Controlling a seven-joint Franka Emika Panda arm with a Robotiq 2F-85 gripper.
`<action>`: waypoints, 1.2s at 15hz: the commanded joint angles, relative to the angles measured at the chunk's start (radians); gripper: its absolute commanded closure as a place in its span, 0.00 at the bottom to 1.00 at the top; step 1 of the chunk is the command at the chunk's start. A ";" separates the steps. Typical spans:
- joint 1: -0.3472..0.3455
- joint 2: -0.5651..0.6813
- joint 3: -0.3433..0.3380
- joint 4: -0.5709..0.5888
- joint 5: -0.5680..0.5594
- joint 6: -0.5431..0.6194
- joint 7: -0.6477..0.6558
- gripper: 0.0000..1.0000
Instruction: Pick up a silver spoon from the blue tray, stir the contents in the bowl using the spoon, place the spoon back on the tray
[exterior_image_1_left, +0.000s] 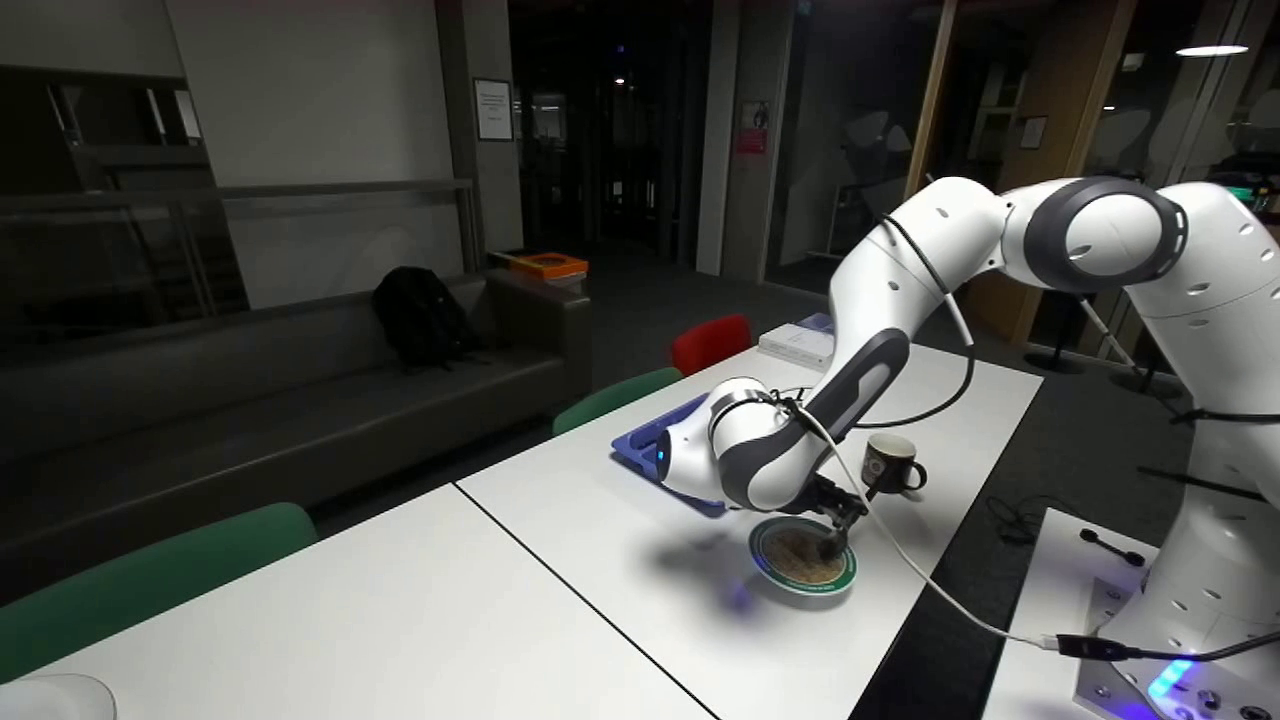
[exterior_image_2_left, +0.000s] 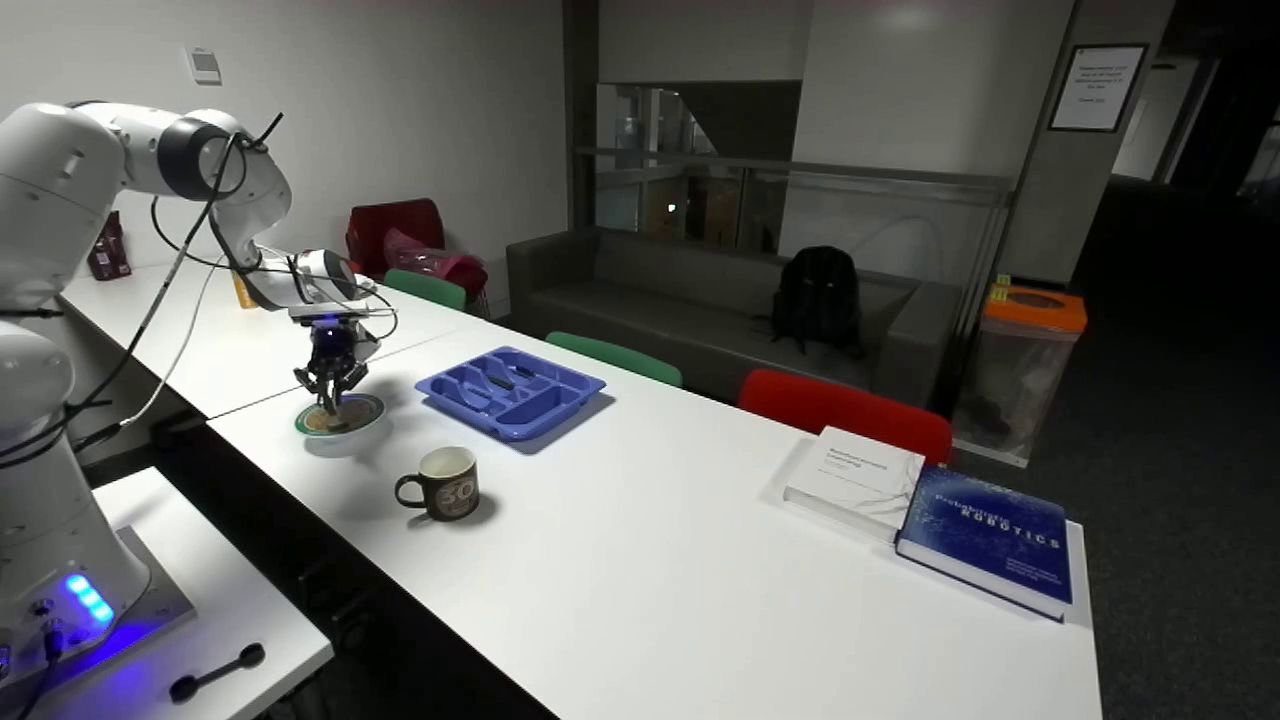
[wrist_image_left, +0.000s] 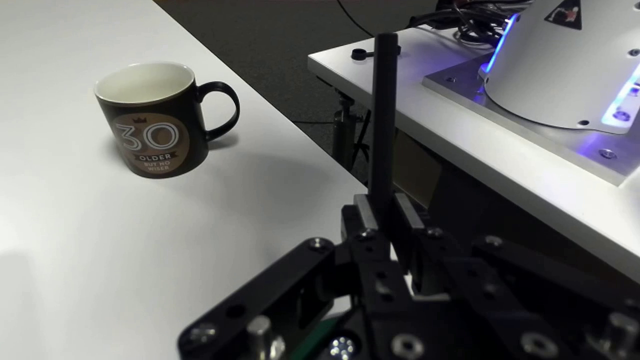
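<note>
Spoon (wrist_image_left: 384, 115), or what I take for it from where I'm standing, is pinched by its slim dark handle between the fingers (wrist_image_left: 366, 212), which are closed on it right over the bowl (exterior_image_1_left: 846, 574). A long stretch of handle juts free past them, while the head is hidden – I can't tell whether it touches the contents (exterior_image_1_left: 795, 560). I'd guess stirring is the step in hand. It ought to handle like ordinary cutlery: light, stiff, hardly fragile. The trouble would be slip; so narrow a handle gives little to bite on, and if the head drags, it could swivel in the grip. A hold low down, nearer the head than the free tip, should leave less leverage working against the fingers. The contents look like a flat brownish layer, perhaps loose enough to be pushed over the edge, and the bowl itself is shallow and probably light enough to skate on the counter (exterior_image_2_left: 700, 560) – small, slow circles away from its rim would suit it. The blue tray (exterior_image_2_left: 535, 408), where the spoon must end up, lies near the bowl; the dark mug (exterior_image_2_left: 450, 487) stands near the bowl too, worth minding when lifting clear.
</note>
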 joint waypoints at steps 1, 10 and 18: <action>-0.009 0.045 0.001 0.059 0.028 -0.005 0.000 0.97; -0.003 0.105 0.010 0.142 0.012 0.019 -0.067 0.97; 0.009 0.093 0.015 0.160 0.004 0.041 -0.100 0.97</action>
